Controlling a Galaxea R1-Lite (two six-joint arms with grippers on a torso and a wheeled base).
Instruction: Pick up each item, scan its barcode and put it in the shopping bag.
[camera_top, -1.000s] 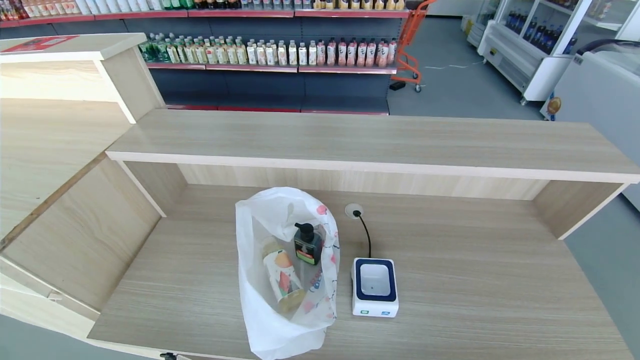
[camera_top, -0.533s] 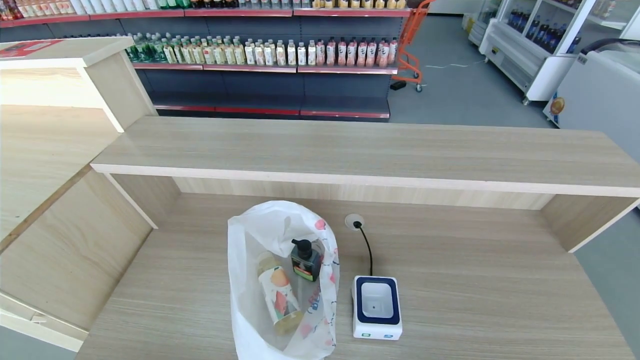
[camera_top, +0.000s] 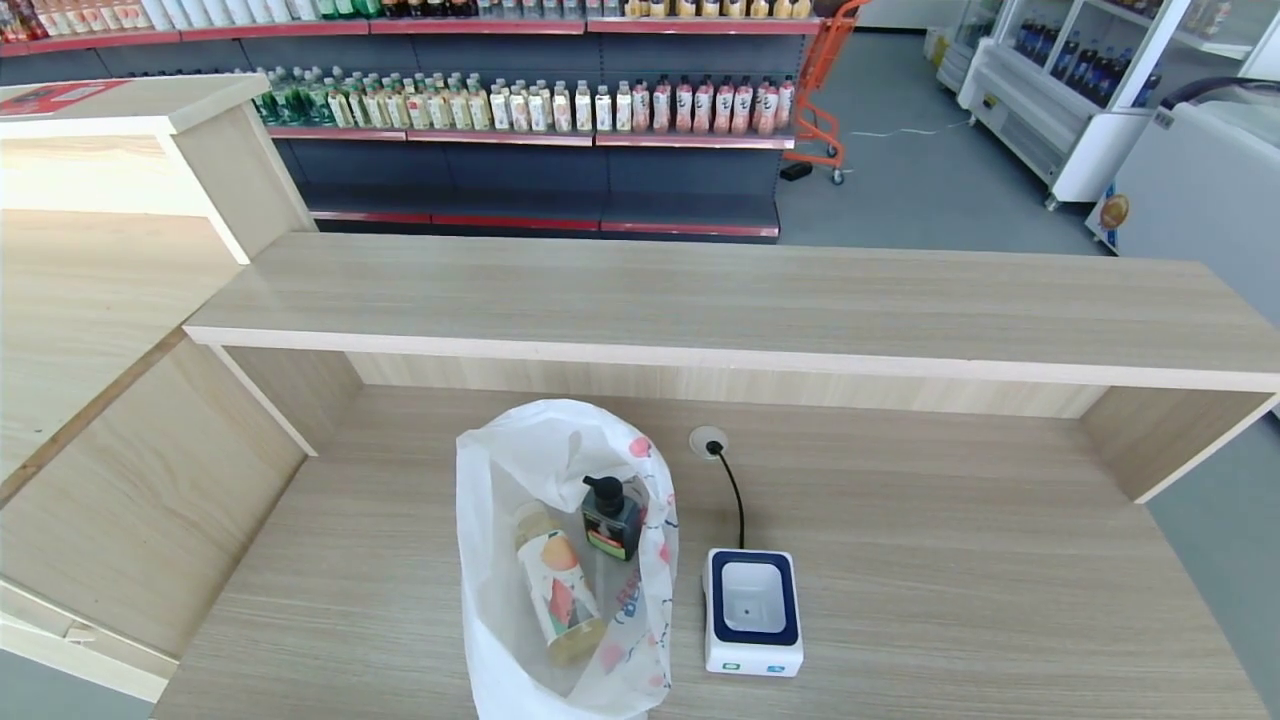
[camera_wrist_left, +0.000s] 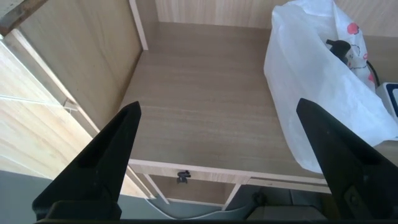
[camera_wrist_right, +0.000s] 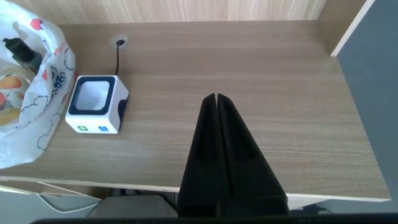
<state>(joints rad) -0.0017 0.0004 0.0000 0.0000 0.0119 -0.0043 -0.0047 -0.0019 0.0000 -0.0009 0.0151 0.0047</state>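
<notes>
The bottle (camera_top: 556, 590) and pump bottle (camera_top: 610, 520) sat in the bag (camera_top: 520, 470), with the scanner (camera_top: 752, 610) at its 3 o'clock. The left gripper (camera_wrist_left: 217, 106) gaped wide, empty; the right gripper (camera_wrist_right: 216, 98) was pressed closed, empty. Bagging looked finished; next would mean finding any remaining item.

shopping bag (camera_top: 500, 480) on counter (camera_top: 950, 560) | bottle (camera_top: 558, 592), pump bottle (camera_top: 611, 520) inside | scanner (camera_top: 752, 612) to right

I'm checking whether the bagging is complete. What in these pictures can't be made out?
- Head view: the shopping bag's bottom is cut off by the lower edge.
- Head view: barcodes on the drink bottle and pump bottle are too small to see.
- Right wrist view: the shut right gripper's fingers hide part of the counter.
</notes>
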